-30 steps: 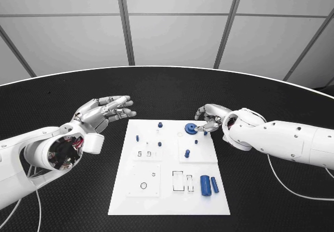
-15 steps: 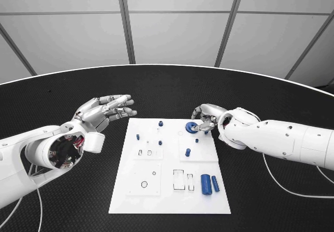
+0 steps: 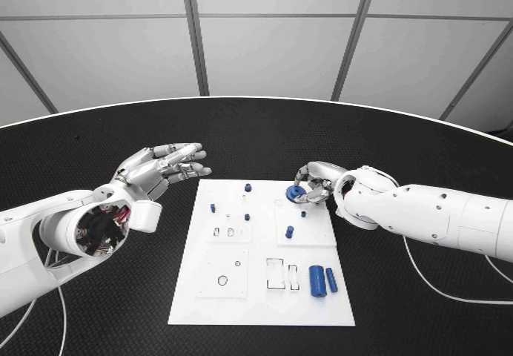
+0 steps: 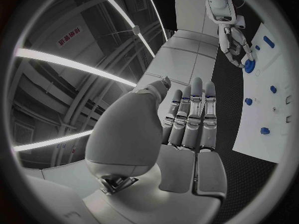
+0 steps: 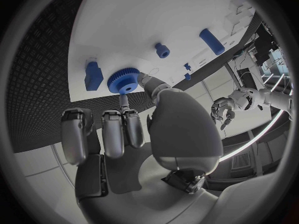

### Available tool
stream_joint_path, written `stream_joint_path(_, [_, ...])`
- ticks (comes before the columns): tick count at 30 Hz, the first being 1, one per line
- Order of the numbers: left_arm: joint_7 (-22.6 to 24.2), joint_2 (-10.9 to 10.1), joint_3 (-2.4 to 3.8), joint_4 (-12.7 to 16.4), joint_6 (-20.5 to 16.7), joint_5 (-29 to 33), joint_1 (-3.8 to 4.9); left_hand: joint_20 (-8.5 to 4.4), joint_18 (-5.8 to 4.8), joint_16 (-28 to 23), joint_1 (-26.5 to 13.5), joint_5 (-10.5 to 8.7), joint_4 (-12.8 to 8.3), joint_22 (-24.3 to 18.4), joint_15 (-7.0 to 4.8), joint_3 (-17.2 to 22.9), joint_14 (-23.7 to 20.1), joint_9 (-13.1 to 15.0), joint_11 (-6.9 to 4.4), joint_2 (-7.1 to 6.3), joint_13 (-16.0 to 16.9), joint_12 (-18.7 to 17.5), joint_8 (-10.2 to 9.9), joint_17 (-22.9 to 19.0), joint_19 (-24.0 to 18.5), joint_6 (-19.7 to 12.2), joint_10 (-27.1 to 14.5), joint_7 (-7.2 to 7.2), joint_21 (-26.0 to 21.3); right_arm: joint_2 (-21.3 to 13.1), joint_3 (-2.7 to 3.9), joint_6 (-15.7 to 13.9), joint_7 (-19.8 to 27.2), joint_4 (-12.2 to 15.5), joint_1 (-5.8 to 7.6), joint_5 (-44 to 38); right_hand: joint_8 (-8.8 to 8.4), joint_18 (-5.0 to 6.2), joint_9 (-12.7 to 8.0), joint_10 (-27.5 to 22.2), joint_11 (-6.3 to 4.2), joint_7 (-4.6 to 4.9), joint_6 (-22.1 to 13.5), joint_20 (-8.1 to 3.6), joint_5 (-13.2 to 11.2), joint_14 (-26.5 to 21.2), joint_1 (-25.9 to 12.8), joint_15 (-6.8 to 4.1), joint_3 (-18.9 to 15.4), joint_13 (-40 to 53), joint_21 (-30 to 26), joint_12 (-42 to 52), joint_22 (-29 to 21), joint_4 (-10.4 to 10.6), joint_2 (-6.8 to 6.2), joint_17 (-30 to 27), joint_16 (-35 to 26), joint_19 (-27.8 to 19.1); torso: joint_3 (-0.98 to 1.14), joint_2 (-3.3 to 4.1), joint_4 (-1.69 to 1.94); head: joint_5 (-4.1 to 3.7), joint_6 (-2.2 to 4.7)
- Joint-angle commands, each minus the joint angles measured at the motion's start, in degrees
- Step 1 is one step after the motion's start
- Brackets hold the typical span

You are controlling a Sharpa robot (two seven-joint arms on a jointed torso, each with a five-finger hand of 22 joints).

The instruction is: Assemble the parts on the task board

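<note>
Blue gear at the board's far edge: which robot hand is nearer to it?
Right. The right robot hand has its fingers on the blue gear; the left robot hand hovers off the white board's left side.

Even, bright overhead lighting; ceiling strips glared in the left wrist view; fisheye edges bent and darkened.

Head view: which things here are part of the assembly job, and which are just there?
In the job:
white board
blue gear, pinched by the right robot hand
large blue cylinder
small blue pegs

Just there:
left robot hand, open beside the board
black table
</note>
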Motion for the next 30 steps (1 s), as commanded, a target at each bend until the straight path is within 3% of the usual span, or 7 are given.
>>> stream_joint_path(1, [-0.01,-0.04,0.0,0.03,0.0,0.0,0.0,0.1,0.6,0.37,-0.59,0.08,-0.12,0.08,-0.02,0.35,-0.38,0.05,-0.04,0.03,0.09,-0.27,-0.32,0.09,-0.37,-0.37,-0.46,0.12,0.37,-0.01,0.0,0.18,-0.11,-0.06,-0.1,0.0,0.44,-0.72,-0.16,3.92,0.39,0.03,0.54,0.31,0.52,5.27,0.54,0.39,0.52,12.88,0.36,0.29,13.92,-0.11,0.2,11.53,0.24,5.08,0.05,0.02,0.03,0.07,-0.16])
stream_joint_path(11, [-0.04,-0.07,0.0,0.05,-0.03,0.0,0.0,0.1,0.6,0.37,-0.59,0.08,-0.12,0.08,-0.02,0.35,-0.38,0.05,-0.04,0.03,0.09,-0.27,-0.32,0.09,-0.37,-0.37,-0.46,0.12,0.37,0.08,0.0,1.05,-0.22,-0.32,-0.2,0.0,0.76,-0.74,-0.52,4.16,0.38,0.02,1.51,0.27,0.97,5.27,0.19,0.32,1.42,13.12,0.41,0.52,14.0,-0.06,0.67,11.55,0.26,5.12,0.06,-0.01,-0.05,0.15,-0.33])
stream_joint_path(24, [-0.06,-0.12,0.0,0.07,-0.04,0.0,0.01,0.1,0.6,0.37,-0.59,0.08,-0.12,0.08,-0.02,0.35,-0.38,0.05,-0.04,0.03,0.09,-0.27,-0.32,0.09,-0.37,-0.37,-0.46,0.12,0.37,0.2,0.0,1.91,-0.53,-0.4,-0.22,0.0,0.67,-0.83,-2.05,4.76,0.24,-0.17,5.37,-0.02,0.76,5.3,-0.91,-0.04,4.0,13.72,0.64,1.09,14.31,-0.17,1.38,11.72,0.32,5.35,0.05,-0.04,0.01,0.1,-0.46])
stream_joint_path(30, [-0.07,-0.14,0.0,0.08,-0.06,0.0,0.01,0.1,0.6,0.37,-0.59,0.08,-0.12,0.08,-0.02,0.35,-0.38,0.05,-0.04,0.03,0.09,-0.27,-0.32,0.09,-0.37,-0.37,-0.46,0.12,0.37,0.24,0.0,0.84,-1.03,-0.2,-0.22,-1.17,0.51,-0.89,-2.77,4.99,0.04,-0.36,7.55,-0.16,0.98,5.32,-0.5,-0.17,5.8,13.96,0.79,1.3,14.51,-1.03,1.93,11.82,0.36,5.5,0.07,-0.05,-0.02,0.13,-0.56])
